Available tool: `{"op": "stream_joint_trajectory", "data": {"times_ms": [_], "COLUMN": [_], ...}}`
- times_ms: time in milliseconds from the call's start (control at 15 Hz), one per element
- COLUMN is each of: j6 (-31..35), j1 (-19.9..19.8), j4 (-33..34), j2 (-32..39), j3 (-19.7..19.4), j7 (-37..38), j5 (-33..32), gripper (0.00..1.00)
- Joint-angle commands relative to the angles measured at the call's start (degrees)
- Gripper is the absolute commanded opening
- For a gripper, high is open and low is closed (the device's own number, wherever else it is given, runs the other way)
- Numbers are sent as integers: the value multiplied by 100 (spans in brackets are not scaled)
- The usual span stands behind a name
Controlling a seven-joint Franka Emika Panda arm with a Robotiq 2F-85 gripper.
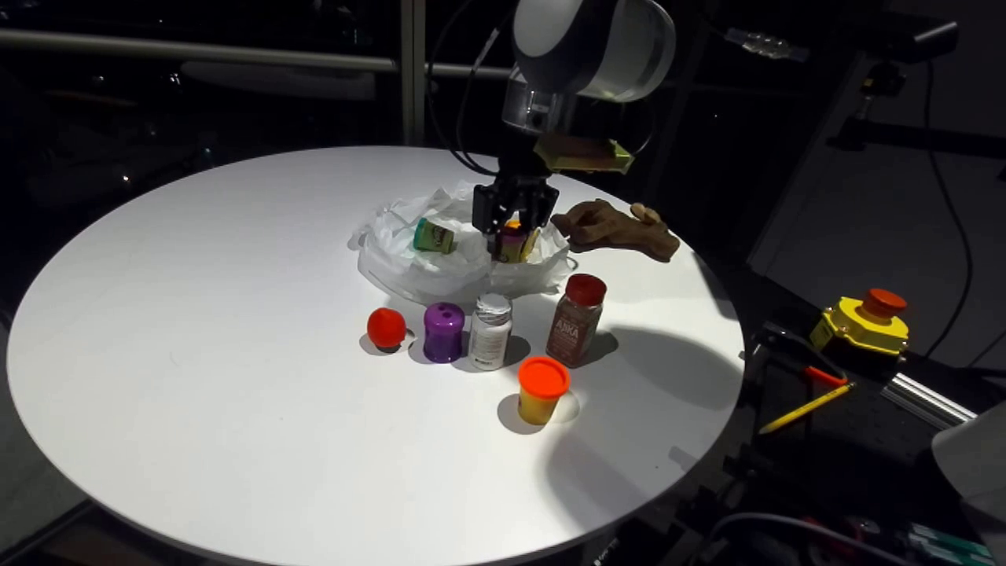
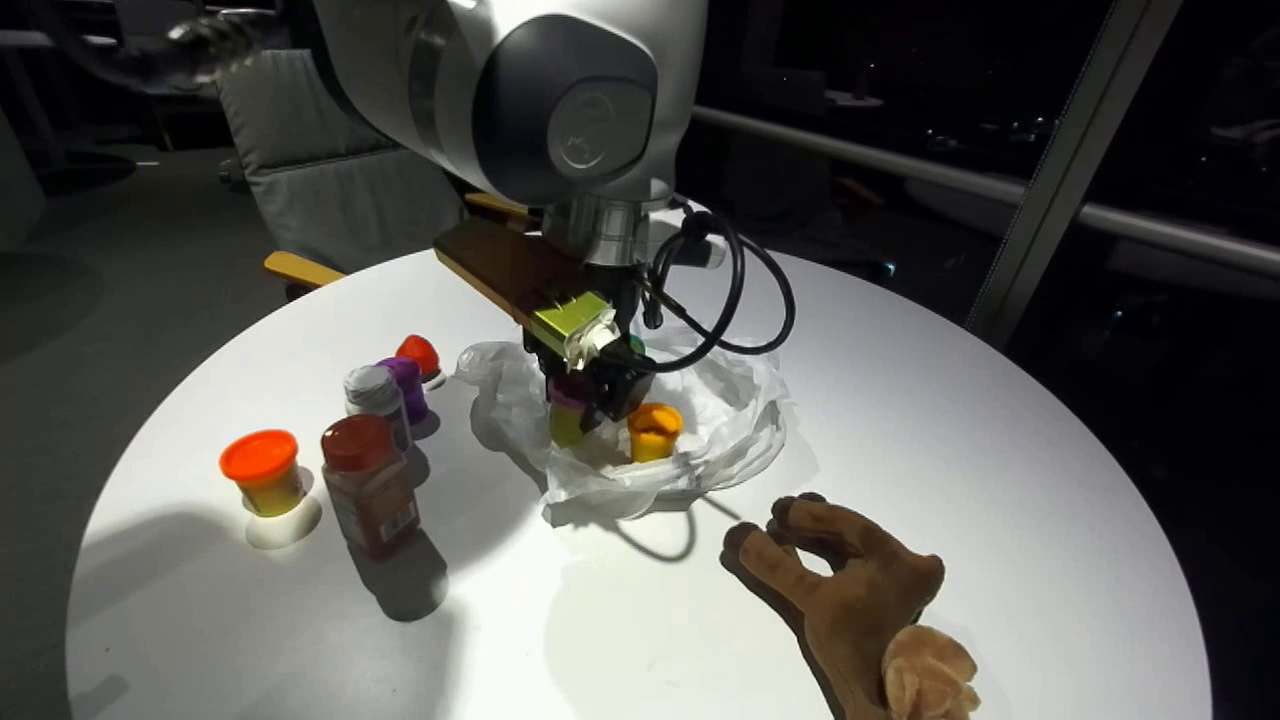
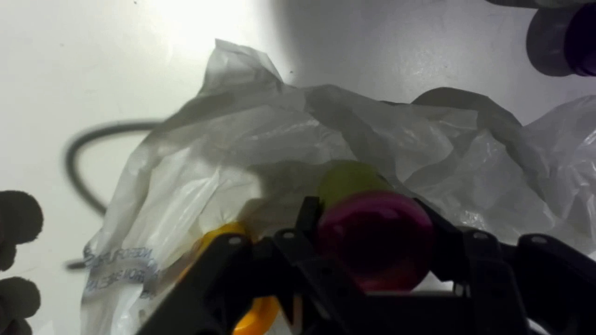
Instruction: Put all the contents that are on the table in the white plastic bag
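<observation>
- The claw [image 3: 368,211]: jaws half open and opening, letting go of a purple-lidded tub [image 3: 375,244], whose body mostly hides behind its lid in the wrist view.
- Under the claw: white plastic bag [image 3: 260,139], cut off in the wrist view.
- Just beside the claw: orange tub [image 2: 655,437], clear in an exterior view, half covered in the wrist view.
- Farther from the claw: green tub [image 1: 435,237], clear in an exterior view.
- Well apart from the claw: purple cup [image 1: 444,336], cut off in the wrist view.

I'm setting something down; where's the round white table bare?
In an exterior view, the table is bare left of the white plastic bag and rounded red toy, and between the orange-lidded yellow tub and near rim. Crowded: under the black tool; around the purple container, white bottle and red-capped brown jar.
</observation>
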Motion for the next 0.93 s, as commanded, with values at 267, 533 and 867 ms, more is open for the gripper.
{"op": "stream_joint_trajectory", "data": {"times_ms": [267, 533, 867], "j6": [-329, -964, -1405], "j1": [163, 434, 648], "j4": [-488, -1022, -1712], "j2": [-823, -1675, -2450], "j3": [-75, -77, -15], "j7": [25, 390, 821], "j5": [-203, -323, -370], "gripper": [100, 100, 100]}}
